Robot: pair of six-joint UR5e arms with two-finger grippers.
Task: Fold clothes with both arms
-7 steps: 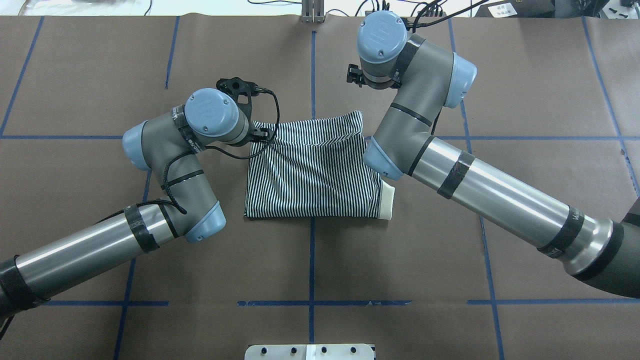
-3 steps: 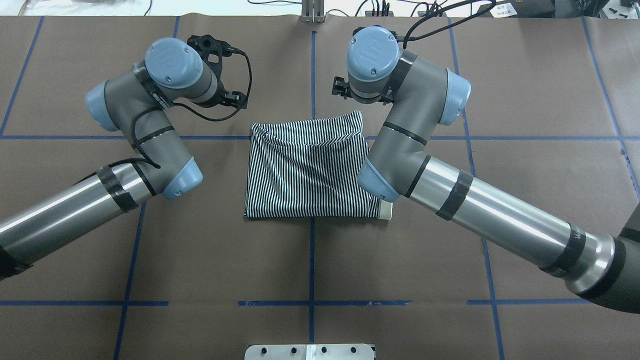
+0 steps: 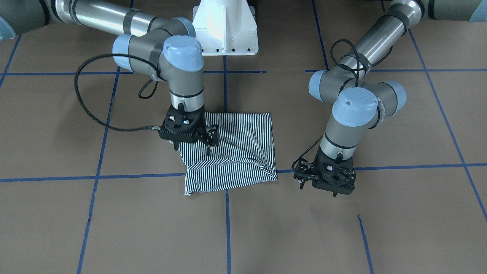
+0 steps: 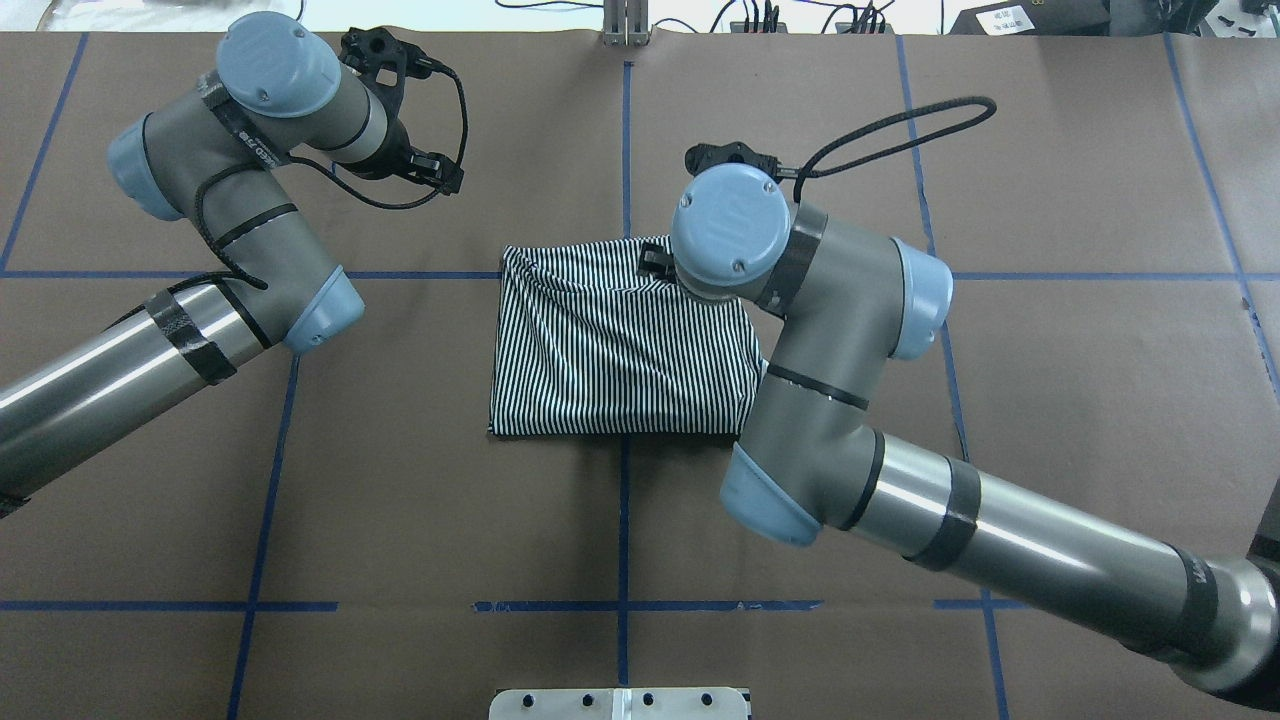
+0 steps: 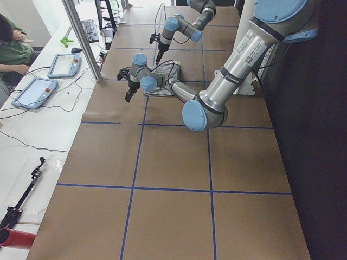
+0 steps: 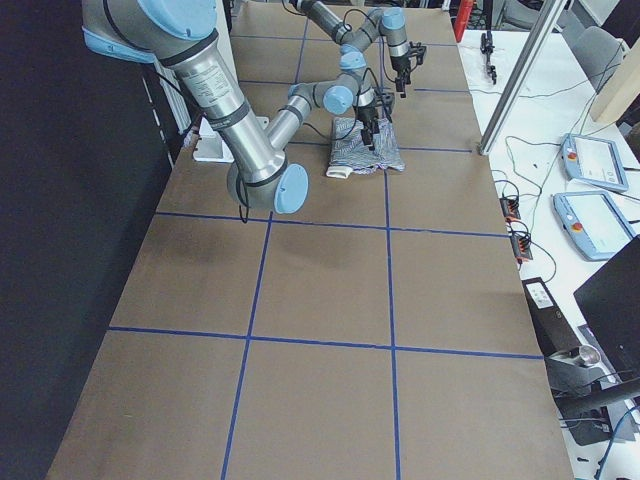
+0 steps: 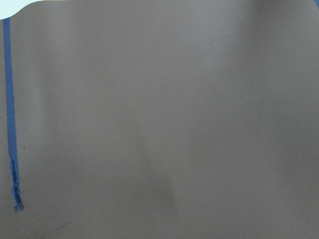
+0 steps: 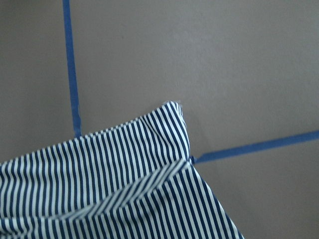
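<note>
Overhead exterior view: found shirt [image 4: 610,350] lying mid-table [image 4: 620,520], already folded to a rough rectangle, straddling the centre tape line. Noted wrinkles along far edge and bunching at far left corner.

Spotted right gripper [image 3: 208,141] well above shirt's far right corner, not touching cloth. Read jaws as parted, with nothing pinched. Got only the striped corner and tape from right wrist view, no fingers.

Located left gripper [image 4: 438,172] well apart, far left of shirt, over bare paper. Carried nothing; jaws parted. Got only brown paper and one tape strip from left wrist view.

Judged step as late in the fold: moving right gripper over shirt toward near right corner for another fold or a tidy-up, with left arm parked clear.

Judged next move to call for: dropping onto corner, pinching top layers only, lifting clear, carrying across without dragging lower layers. Probably also needed left gripper brought to near left corner for an even two-handed fold. Flagged risk of a one-sided pull skewing the rectangle.
</note>
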